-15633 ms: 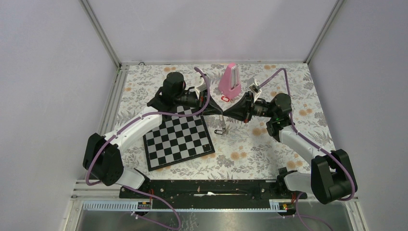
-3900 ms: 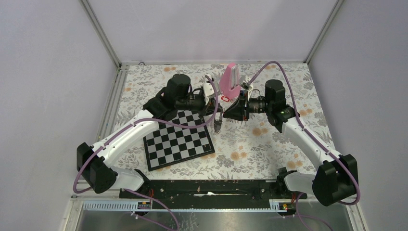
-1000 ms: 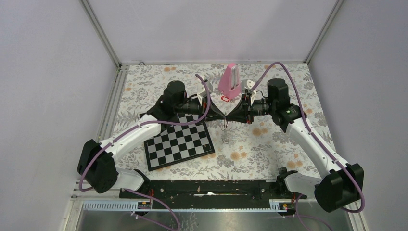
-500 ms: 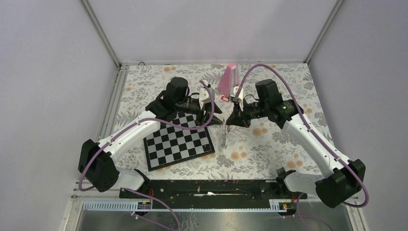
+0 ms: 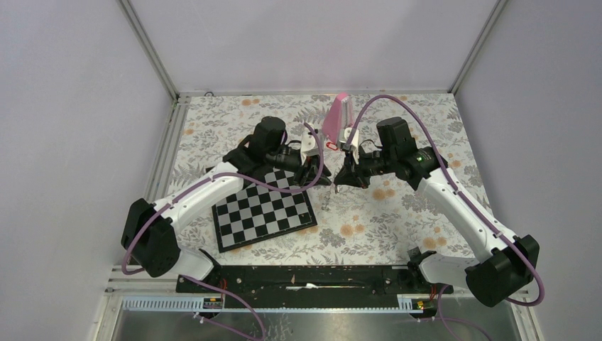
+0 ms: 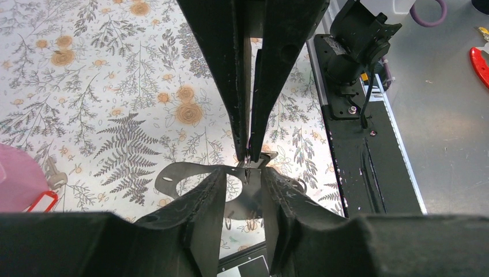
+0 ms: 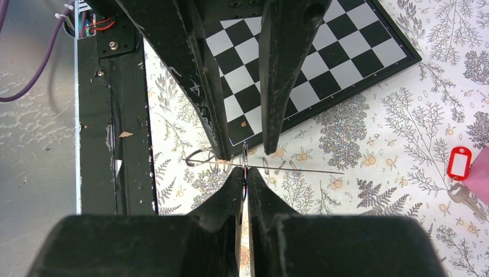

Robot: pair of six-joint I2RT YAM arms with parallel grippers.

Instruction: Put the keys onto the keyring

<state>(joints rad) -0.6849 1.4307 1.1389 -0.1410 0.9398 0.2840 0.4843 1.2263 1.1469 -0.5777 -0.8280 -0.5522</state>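
Observation:
My right gripper is shut on the keyring, a thin loop seen edge-on that sticks out past its fingertips. A flat metal plate with a cutout and a small loop at its end crosses just beyond them. My left gripper faces it tip to tip and is open. Its fingers stand either side of the keyring, and nothing lies between its pads. Both grippers hover above the floral cloth just right of the chessboard. The keys lie on the cloth by the metronome: the red-headed one and the thin silver one.
The tall pink metronome stands right behind the two grippers. The chessboard lies flat to the left, under the left forearm. A black base rail runs along the near edge. Frame posts and grey walls close off the back and sides.
A second ago both grippers met shut, tip to tip. My left gripper let go, opened and drew back, then came forward again with narrower jaws. My right gripper tilted down, still shut.

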